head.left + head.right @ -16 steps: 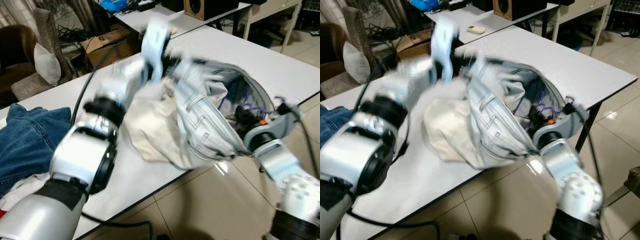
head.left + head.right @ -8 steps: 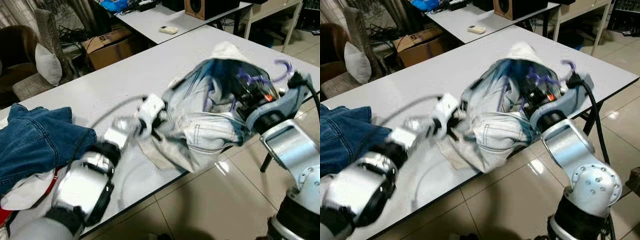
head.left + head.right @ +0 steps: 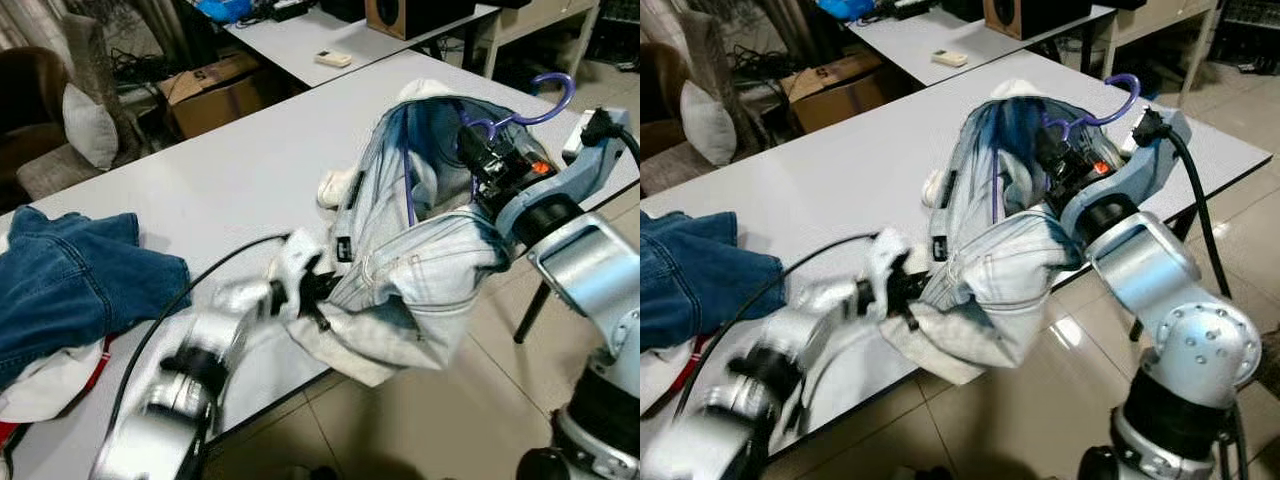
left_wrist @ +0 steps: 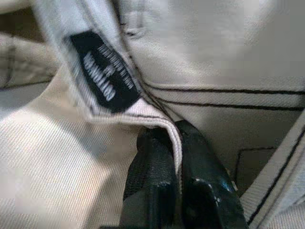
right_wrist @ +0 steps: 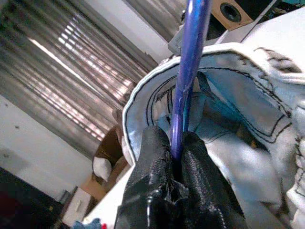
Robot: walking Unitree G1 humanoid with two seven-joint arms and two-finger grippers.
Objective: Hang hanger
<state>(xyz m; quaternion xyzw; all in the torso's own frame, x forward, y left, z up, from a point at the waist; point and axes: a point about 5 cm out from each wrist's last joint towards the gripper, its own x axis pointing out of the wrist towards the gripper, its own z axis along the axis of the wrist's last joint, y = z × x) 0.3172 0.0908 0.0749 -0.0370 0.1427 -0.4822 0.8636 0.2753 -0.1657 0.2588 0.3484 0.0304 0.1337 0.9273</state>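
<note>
White table, its near edge running diagonally above tiled floor; bare surface lies beyond the pale denim garment, which overhangs that edge. Blue jeans lie well apart at the table's left end. Left gripper, fingers pinched together on the garment's seam beside its black label. Right gripper, fingers clamped on the purple hanger, whose hook rises above the garment.
</note>
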